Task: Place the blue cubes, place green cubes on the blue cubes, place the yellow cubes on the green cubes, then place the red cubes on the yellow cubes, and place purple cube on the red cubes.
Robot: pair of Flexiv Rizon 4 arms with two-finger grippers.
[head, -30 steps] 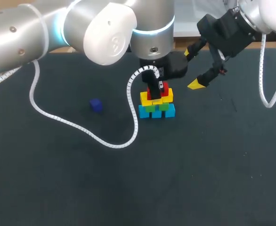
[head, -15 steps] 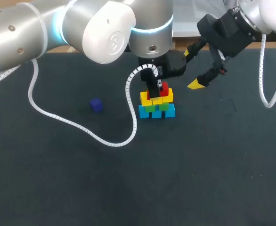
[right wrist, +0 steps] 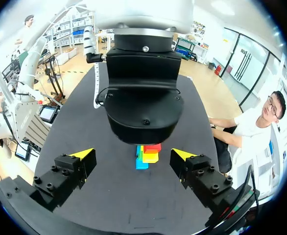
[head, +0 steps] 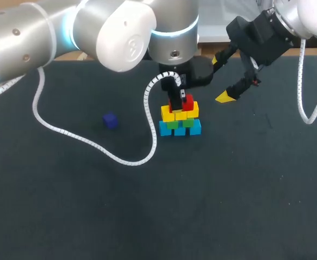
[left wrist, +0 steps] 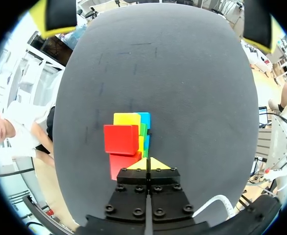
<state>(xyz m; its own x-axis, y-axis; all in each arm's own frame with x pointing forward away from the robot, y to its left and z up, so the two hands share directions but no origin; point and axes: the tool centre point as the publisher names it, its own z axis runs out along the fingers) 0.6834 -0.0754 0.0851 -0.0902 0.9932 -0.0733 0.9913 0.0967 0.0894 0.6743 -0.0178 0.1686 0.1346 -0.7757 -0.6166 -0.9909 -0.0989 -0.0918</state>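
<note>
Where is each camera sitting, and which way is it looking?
Head view: above and behind, looking down on the table; left arm and right arm show.
Left wrist view: on the left wrist, looking past the shut left gripper at the cube stack.
Right wrist view: on the right wrist, looking past the open right gripper at the left arm.
All three share the stack.
</note>
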